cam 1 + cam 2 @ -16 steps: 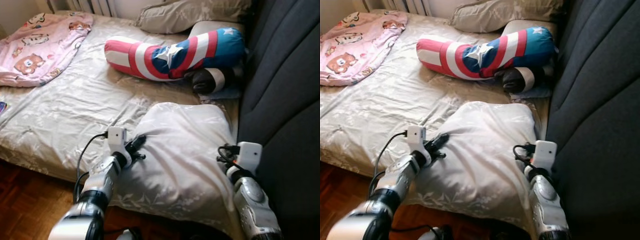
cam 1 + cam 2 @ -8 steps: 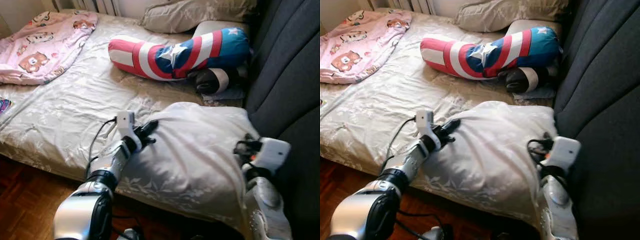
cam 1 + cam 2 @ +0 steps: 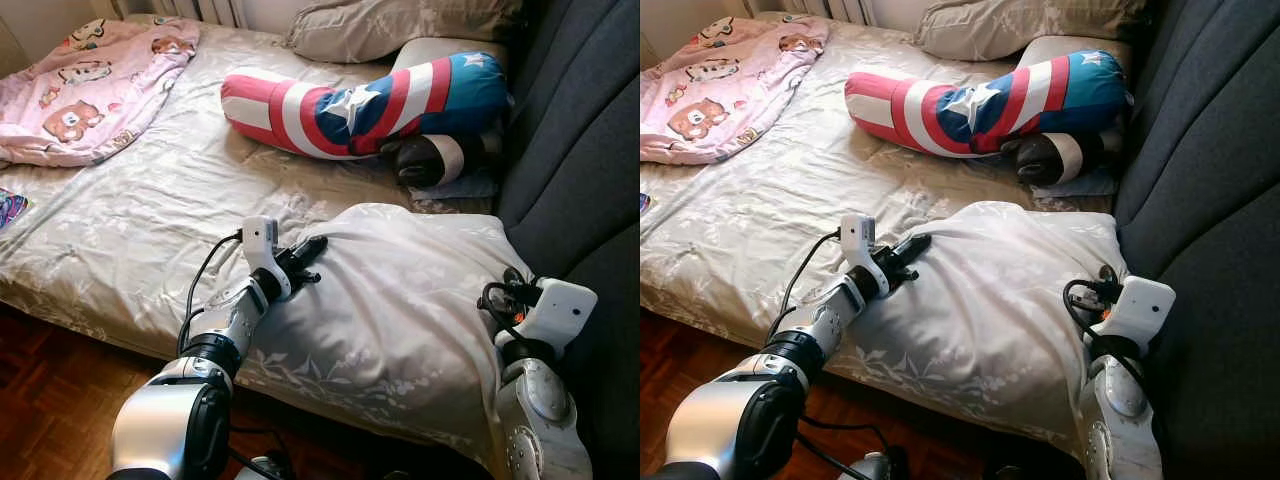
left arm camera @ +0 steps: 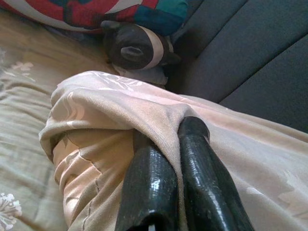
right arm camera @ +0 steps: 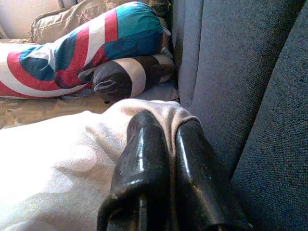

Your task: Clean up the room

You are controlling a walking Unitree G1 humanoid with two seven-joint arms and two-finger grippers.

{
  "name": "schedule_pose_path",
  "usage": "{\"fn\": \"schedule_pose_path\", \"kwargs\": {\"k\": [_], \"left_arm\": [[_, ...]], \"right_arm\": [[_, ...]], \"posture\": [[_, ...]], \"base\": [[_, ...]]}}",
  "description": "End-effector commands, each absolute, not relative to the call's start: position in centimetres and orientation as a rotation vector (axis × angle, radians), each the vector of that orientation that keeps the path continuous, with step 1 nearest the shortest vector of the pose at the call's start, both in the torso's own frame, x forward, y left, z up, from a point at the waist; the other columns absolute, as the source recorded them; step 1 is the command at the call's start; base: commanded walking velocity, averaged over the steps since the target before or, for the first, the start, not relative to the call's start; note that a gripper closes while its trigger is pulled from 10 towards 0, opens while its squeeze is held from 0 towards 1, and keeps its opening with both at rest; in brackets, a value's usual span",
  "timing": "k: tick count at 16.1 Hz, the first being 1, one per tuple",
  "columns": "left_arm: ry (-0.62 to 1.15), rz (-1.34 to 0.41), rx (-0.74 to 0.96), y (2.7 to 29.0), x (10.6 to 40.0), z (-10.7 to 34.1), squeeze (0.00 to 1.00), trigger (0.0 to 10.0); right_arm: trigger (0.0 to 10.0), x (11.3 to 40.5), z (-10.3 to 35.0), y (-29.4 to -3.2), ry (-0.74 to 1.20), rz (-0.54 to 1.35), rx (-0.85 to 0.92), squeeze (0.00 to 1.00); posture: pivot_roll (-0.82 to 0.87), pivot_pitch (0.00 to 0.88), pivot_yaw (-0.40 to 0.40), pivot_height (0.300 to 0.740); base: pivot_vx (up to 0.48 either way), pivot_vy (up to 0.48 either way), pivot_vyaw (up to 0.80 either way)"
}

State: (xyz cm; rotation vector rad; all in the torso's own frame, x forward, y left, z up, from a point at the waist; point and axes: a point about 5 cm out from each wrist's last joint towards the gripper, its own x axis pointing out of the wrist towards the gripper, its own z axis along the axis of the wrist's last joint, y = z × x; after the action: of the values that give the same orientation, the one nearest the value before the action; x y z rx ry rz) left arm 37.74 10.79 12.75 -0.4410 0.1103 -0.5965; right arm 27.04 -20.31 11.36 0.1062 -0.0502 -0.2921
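The large cream floral-patterned pillow has barely moved over the last second — it still lies in about the same place on the bed, its far edge no closer to the red, white and blue star-printed bolster cushion and its right side no nearer the dark grey upholstered headboard than before. The left gripper still pinches the pillow's left corner, a fold of cloth caught between its pressed-together fingers; the right gripper likewise stays clamped on the right corner, just beside the headboard. Both grippers have risen slightly over the mattress. This suggests the pillow is being lifted at its corners, still away from the head of the bed, where a second cream pillow lies — the placing seems barely under way, and the near edge hangs over the mattress edge above the wooden floor.
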Motion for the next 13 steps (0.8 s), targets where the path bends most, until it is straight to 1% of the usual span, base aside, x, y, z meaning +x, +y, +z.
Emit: {"fn": "schedule_pose_path", "kwargs": {"k": [1, 3, 13], "left_arm": [[0.060, -0.648, -0.452, 10.2, 38.0, 13.9, 0.00, 10.0], [0.073, -0.653, -0.446, 10.1, 37.9, 13.7, 0.00, 10.0], [0.088, -0.686, -0.423, 9.6, 37.8, 13.5, 0.00, 10.0]], "right_arm": [[10.0, 26.8, 13.4, -21.0, -0.152, -0.328, 0.085, 0.00], [10.0, 26.9, 12.7, -21.1, -0.116, -0.341, 0.076, 0.00], [10.0, 26.9, 12.2, -21.7, -0.085, -0.369, 0.076, 0.00]], "posture": [[-0.10, 0.161, -0.008, 0.740], [-0.10, 0.160, -0.009, 0.740], [-0.10, 0.158, -0.010, 0.740]], "base": [[0.000, 0.000, 0.00], [0.000, 0.000, 0.00], [0.000, 0.000, 0.00]]}}
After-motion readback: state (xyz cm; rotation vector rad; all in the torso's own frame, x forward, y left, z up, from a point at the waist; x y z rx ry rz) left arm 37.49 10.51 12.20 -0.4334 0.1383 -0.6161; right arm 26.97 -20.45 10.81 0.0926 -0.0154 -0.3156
